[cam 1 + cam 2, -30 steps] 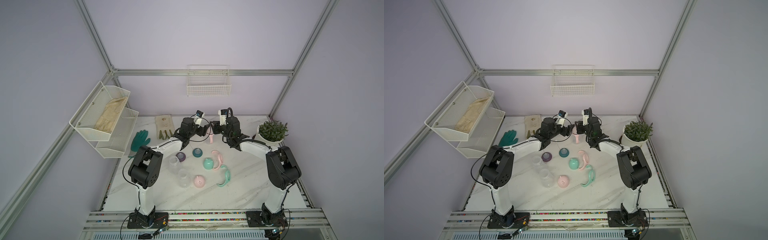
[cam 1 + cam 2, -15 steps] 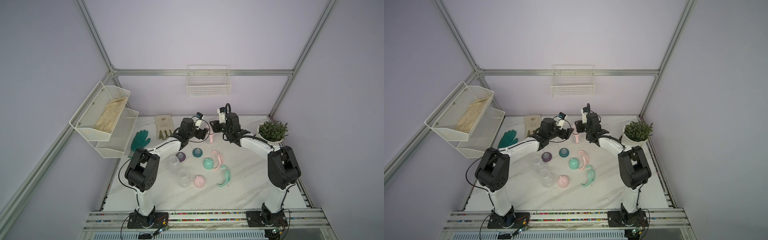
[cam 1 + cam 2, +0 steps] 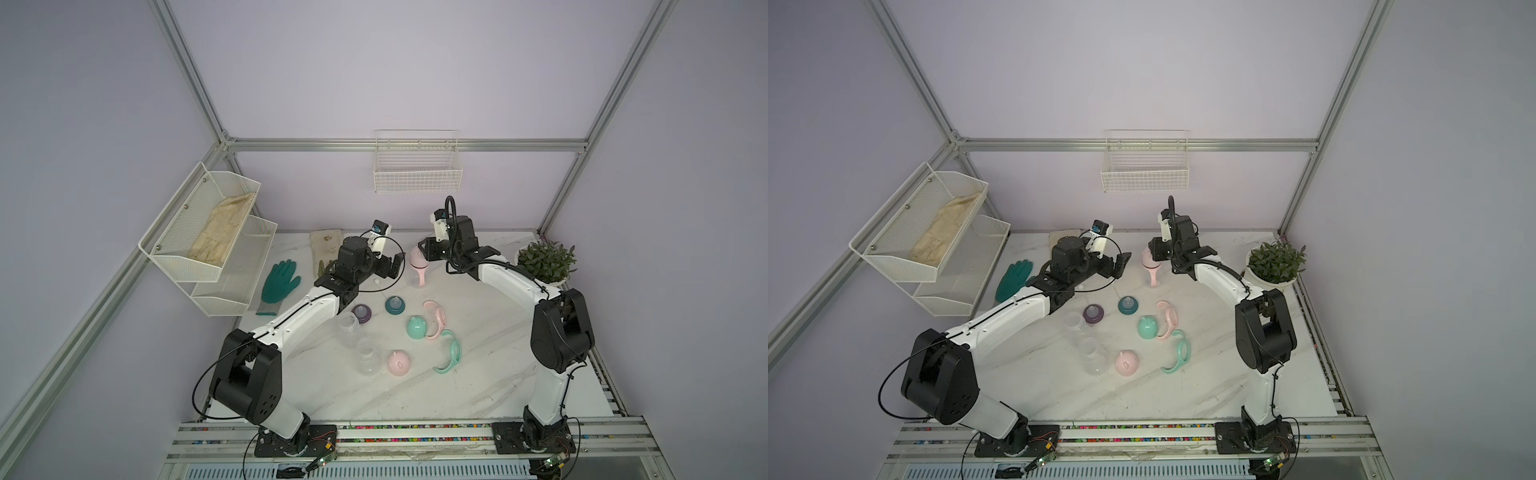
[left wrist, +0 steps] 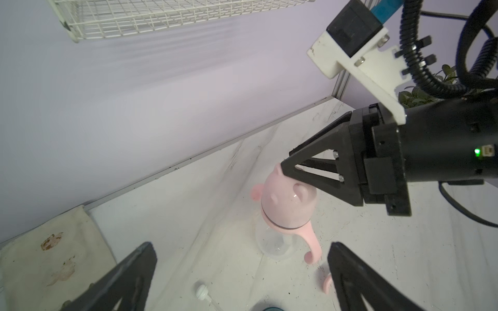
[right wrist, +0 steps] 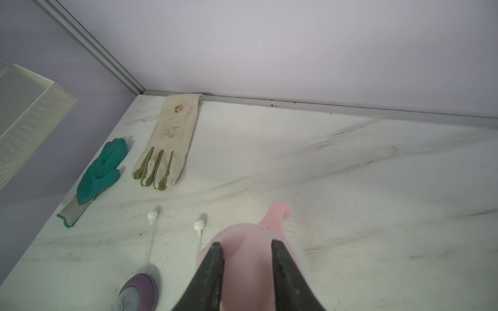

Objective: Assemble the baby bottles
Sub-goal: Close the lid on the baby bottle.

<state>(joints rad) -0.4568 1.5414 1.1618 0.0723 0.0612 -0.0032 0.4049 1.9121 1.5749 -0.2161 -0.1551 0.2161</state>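
1. Where the marble table meets the back wall, at upper centre of both top views, the assembled pink bottle stands on its clear base, with its eared cap on and its handles curling down.
2. At the top of that cap sits the right gripper, jaws part-way apart on either side of the dome. Whether they press it I cannot tell.
3. Just left of the bottle is the left gripper, jaws wide apart and touching nothing.
4. Lower, at mid-frame, loose parts lie on the table: purple collar, teal collar, mint cap just beside the pink handle ring, mint handle ring and pink cap.
5. Left of the pink cap, two clear bottles stand uncapped, side by side.
6. Farther out are the green glove and cream glove at left, the potted plant at right, and the wire basket on the wall.
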